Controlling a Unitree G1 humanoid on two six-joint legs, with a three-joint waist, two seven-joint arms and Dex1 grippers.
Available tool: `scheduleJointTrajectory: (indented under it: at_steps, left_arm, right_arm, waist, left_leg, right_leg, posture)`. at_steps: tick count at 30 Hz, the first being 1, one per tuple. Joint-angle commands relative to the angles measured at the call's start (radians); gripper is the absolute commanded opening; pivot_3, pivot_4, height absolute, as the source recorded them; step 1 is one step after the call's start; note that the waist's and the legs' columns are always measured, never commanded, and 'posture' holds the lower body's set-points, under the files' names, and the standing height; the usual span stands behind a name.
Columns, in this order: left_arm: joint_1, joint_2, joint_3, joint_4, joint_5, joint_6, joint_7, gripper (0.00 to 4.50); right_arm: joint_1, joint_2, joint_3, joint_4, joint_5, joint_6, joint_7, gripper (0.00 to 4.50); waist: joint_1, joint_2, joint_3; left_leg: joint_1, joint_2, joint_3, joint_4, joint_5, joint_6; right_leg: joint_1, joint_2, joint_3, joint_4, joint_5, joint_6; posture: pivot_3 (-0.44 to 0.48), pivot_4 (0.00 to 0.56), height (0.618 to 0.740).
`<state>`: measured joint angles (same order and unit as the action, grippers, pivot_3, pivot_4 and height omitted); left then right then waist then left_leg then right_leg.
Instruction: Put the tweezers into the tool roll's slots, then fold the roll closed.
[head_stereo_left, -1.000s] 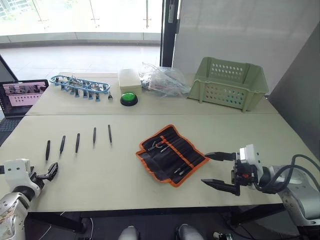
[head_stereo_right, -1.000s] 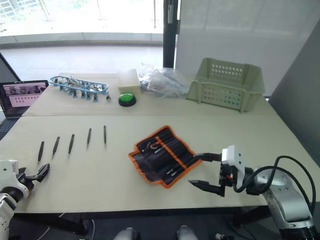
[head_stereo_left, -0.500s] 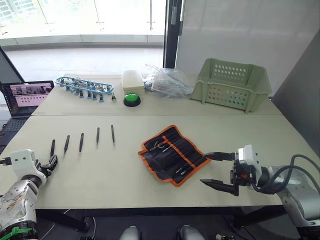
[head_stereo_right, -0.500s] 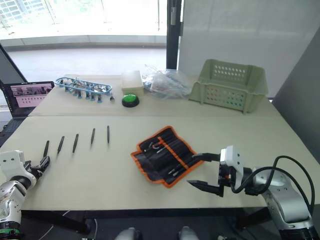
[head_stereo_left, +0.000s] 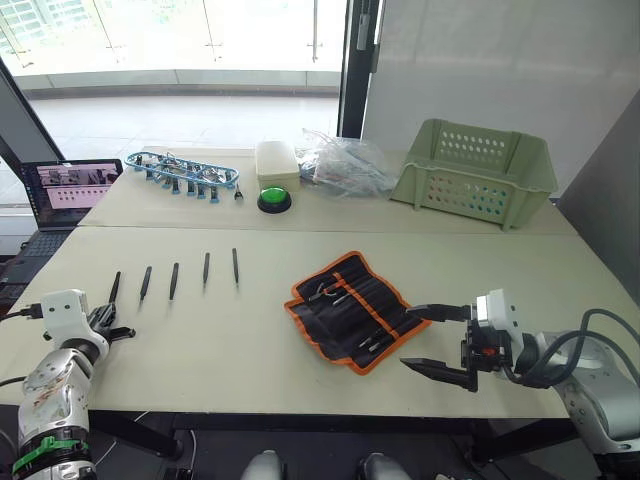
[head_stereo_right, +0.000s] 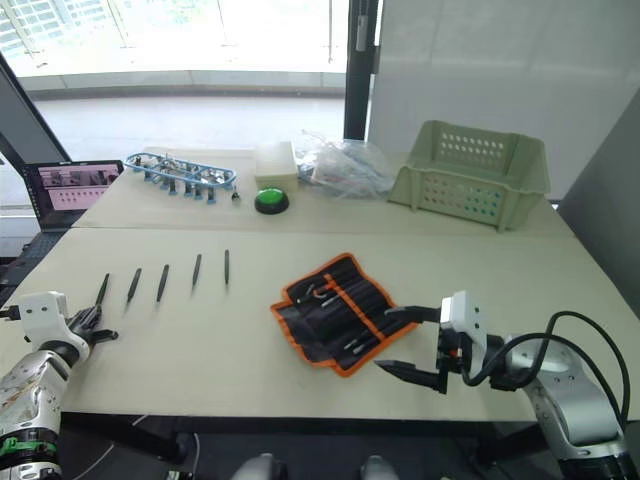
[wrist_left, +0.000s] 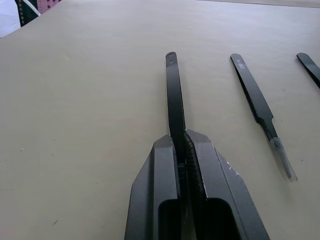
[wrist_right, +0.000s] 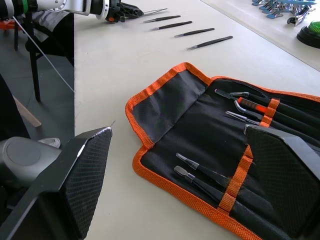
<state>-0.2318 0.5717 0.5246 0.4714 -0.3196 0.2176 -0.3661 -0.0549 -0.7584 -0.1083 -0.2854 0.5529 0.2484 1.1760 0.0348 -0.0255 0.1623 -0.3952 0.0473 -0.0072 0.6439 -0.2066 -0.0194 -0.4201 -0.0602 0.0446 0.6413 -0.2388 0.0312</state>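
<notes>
Tweezers (head_stereo_left: 172, 281) lie in a row on the counter (head_stereo_left: 250, 350), and my left claw (wrist_left: 180, 150) has now pinched shut on the leftmost tweezer (wrist_left: 173, 95) (half a second ago it was only beside that one). Further right, the tool roll (head_stereo_left: 354, 308) lies open and flat, some tools already slotted. My right claw (head_stereo_left: 438, 340) still hovers wide open just beside its right edge.
</notes>
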Motion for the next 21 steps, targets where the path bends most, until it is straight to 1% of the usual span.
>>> scheduleJointTrajectory:
  at_steps: [1,5,13,15,17,20,21]
  left_arm:
    - [0.024,-0.003,-0.018,0.011,0.006,-0.003,-0.011,0.06]
    - [0.055,0.02,0.012,-0.065,-0.009,-0.007,-0.007,0.06]
    - [0.159,0.084,0.087,-0.367,-0.072,0.076,-0.025,0.06]
    - [0.168,0.095,0.092,-0.445,-0.097,0.103,-0.041,0.0]
    - [0.169,0.1,0.075,-0.536,-0.135,0.152,-0.059,0.0]
    - [0.164,0.105,0.002,-0.695,-0.204,0.257,-0.103,0.0]
    - [0.159,0.103,-0.018,-0.726,-0.222,0.283,-0.111,0.0]
  right_arm:
    - [0.005,-0.01,-0.019,-0.02,0.0,-0.003,-0.007,4.5]
    - [0.009,-0.004,-0.017,-0.017,-0.004,-0.004,-0.018,4.5]
    - [0.034,0.011,-0.016,-0.015,-0.009,0.016,-0.082,4.5]
    - [0.036,0.019,-0.015,-0.011,-0.014,0.014,-0.097,3.99]
    - [0.032,0.029,-0.01,-0.006,-0.019,0.015,-0.109,3.38]
    - [0.014,0.051,0.0,0.016,-0.043,0.007,-0.144,2.36]
    - [0.011,0.057,0.004,0.023,-0.055,0.002,-0.154,1.87]
  waist:
    - [-0.001,0.0,0.0]
    - [-0.011,0.0,0.0]
    - [-0.03,-0.012,0.006]
    - [-0.032,-0.012,0.006]
    - [-0.03,-0.012,0.006]
    - [-0.029,-0.012,0.006]
    - [-0.029,-0.012,0.006]
  left_leg:
    - [0.0,0.0,0.0,0.0,0.0,0.0]
    - [-0.001,0.0,0.0,0.0,0.0,0.0]
    - [-0.004,0.002,0.0,0.0,0.0,0.0]
    - [-0.004,0.002,0.0,0.0,0.0,0.0]
    - [-0.004,0.002,0.0,0.0,0.0,0.0]
    - [-0.004,0.002,0.0,0.0,0.0,0.0]
    - [-0.004,0.002,0.0,0.0,0.0,0.0]
  right_leg:
    - [0.0,0.0,0.0,0.0,0.0,0.0]
    - [-0.001,0.0,0.0,0.0,0.0,0.0]
    - [-0.004,0.001,0.0,-0.001,0.0,0.0]
    - [-0.004,0.001,0.0,-0.001,0.0,0.0]
    - [-0.003,0.0,0.0,-0.001,0.0,0.0]
    - [-0.003,0.001,0.0,-0.002,0.0,0.0]
    - [-0.003,0.0,0.0,-0.002,0.0,0.0]
  posture:
    - [0.0,0.15,0.721]
    - [0.0,0.15,0.721]
    - [0.0,0.15,0.721]
    - [0.0,0.15,0.721]
    - [0.0,0.15,0.721]
    - [0.0,0.15,0.721]
    - [0.0,0.15,0.721]
